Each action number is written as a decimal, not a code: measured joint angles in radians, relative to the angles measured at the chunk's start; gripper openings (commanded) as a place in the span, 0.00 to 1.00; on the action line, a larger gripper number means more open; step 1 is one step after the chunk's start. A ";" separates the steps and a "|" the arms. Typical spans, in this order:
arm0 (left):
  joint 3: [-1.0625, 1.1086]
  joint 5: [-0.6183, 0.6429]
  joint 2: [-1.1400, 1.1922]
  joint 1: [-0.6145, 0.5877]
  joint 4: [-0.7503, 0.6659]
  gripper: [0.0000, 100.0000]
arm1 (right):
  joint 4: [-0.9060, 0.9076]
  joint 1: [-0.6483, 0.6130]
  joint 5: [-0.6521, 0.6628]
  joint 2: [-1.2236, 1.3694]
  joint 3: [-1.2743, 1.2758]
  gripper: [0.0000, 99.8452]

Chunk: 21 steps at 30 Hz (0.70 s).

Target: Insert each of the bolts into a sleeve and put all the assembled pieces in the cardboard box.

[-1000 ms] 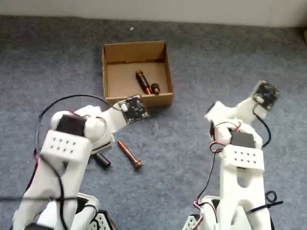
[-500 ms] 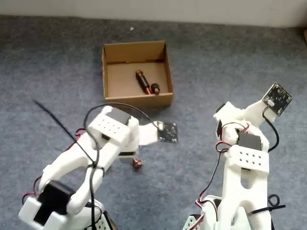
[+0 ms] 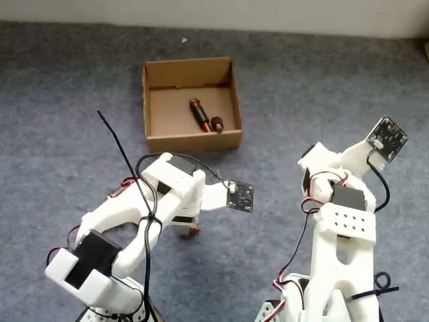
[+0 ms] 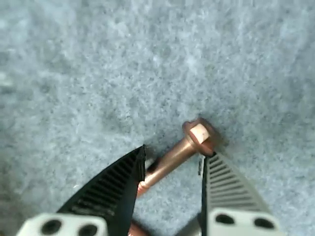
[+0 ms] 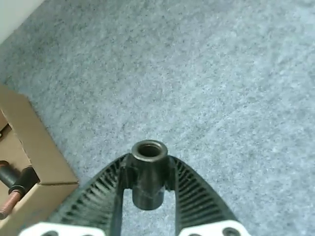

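1. Bolt point(image 4: 183, 150): copper, lying flat on the grey carpet point(image 4: 98, 59) between the spread jaws of the left claw point(image 4: 173, 155). Hex head sits just beside one fingertip; contact cannot be told.
2. Sleeve point(image 5: 147, 189): black, pinched upright in the right claw point(image 5: 148, 162), bore facing up, near the cardboard box point(image 5: 29, 142).
3. Two copper-and-black pieces point(image 3: 199, 114) lie inside the box.

Grey carpet point(image 3: 335, 80) — pale wall strip point(image 3: 268, 13) behind

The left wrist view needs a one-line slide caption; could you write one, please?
Open left claw straddles the copper bolt lying on the grey carpet.
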 measured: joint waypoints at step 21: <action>-0.020 0.005 0.035 0.052 0.002 0.01 | 0.000 0.000 0.000 0.000 0.000 0.00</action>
